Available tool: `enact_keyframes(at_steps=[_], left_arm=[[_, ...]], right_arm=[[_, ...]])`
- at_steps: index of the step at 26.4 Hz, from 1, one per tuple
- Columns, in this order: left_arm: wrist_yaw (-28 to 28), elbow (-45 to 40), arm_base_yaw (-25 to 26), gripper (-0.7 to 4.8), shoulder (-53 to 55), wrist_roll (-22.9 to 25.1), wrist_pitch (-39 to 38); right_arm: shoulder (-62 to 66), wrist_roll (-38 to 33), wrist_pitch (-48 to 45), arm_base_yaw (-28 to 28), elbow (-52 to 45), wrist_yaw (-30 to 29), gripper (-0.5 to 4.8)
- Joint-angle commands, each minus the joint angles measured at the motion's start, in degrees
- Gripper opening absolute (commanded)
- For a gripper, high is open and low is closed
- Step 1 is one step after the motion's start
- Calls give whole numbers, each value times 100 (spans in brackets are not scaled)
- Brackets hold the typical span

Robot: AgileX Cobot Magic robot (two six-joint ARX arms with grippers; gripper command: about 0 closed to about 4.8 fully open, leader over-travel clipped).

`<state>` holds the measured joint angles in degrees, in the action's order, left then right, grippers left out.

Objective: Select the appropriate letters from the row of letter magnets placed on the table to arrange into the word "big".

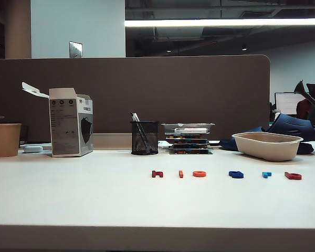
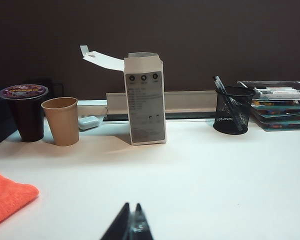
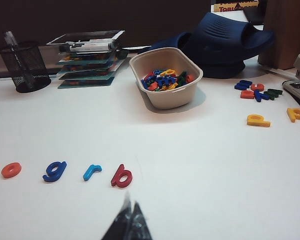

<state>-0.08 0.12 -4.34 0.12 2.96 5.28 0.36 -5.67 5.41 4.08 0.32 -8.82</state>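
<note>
Zero letters are placed — the row of letter magnets (image 1: 227,174) lies untouched on the counter (image 1: 94,199) before the pen cup (image 1: 144,138). The left gripper (image 2: 131,225) and right gripper (image 3: 130,220) hover short of that row, jaws closed — both empty.

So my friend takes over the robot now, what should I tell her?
Left claw: shut, empty, raised over bare table.
Right claw: shut, empty, raised, well short of the dark red b.
The row of letter magnets is untouched: the blue g sits two places from b, the thin orange-red i further along.
Done: nothing.
Left: pick b, i, g and line them up as "big".
</note>
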Motion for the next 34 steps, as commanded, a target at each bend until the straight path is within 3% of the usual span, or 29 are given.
enact_keyframes(at_steps=[1, 16, 19, 22, 25, 34], left_arm=[[20, 28, 4, -5, 0, -2, 35], [46, 39, 4, -5, 0, -7, 46], [380, 162, 4, -5, 0, -46, 122], [1058, 483, 4, -5, 0, -50, 4], [1434, 1001, 4, -5, 0, -326, -472], [1703, 3281, 4, -5, 597, -647, -2704]], right_arm=[[-48, 13, -96, -4, -31, -15, -5], [-48, 13, -92, -7, -31, -24, -5], [-48, 13, -92, -7, -31, -26, -5], [-48, 13, -94, -7, -31, -26, -5], [-48, 13, -94, -7, -31, -24, -5], [-48, 13, -96, -4, -31, -11, -5]])
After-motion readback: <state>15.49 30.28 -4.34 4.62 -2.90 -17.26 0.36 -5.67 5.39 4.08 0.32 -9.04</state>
